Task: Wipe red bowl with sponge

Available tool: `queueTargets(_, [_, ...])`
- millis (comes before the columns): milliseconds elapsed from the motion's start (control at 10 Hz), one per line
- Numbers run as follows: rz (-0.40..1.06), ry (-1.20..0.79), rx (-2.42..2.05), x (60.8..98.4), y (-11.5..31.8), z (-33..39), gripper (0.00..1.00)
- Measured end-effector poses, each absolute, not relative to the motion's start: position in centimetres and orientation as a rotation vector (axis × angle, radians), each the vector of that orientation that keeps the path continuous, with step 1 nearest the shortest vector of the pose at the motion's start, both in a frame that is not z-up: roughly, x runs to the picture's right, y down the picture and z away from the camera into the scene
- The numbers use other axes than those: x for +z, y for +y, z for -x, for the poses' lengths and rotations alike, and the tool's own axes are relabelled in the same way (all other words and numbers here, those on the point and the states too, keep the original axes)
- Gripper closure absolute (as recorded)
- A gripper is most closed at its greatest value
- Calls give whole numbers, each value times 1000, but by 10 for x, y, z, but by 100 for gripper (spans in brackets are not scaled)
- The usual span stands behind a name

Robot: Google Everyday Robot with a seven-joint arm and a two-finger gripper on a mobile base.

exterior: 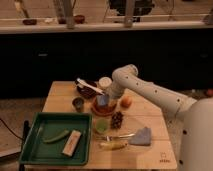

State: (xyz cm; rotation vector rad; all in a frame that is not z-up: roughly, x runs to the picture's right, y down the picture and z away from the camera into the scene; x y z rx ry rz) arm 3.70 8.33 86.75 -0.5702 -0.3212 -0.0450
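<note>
- Camera view: a wooden table (150,155) is seen in front of a dark counter, with a white robot arm (150,92) reaching in from 3 o'clock.
- The gripper (103,100) is positioned directly over the red bowl (104,108), near the table's centre.
- A blue sponge (102,100) is seen at the gripper's tip, down inside the bowl; the sponge appears to be held, but how far the gripper is spread cannot be told.
- An orange fruit (126,102) is placed just beside the bowl at 3 o'clock.
- A dark bowl (87,90) with a white utensil across it is found at 10 o'clock from the red bowl, and a small dark cup (78,103) at 9 o'clock.
- A bunch of grapes (117,120) lies at 5 o'clock from the bowl, and a blue cloth (141,136) further out toward 4 o'clock.
- A green tray (35,125) is set at the table's 8 o'clock corner.
</note>
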Motion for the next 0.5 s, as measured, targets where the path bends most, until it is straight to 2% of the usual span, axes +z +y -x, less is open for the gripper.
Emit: queueTargets(500, [607, -321, -17, 876, 98, -43, 100])
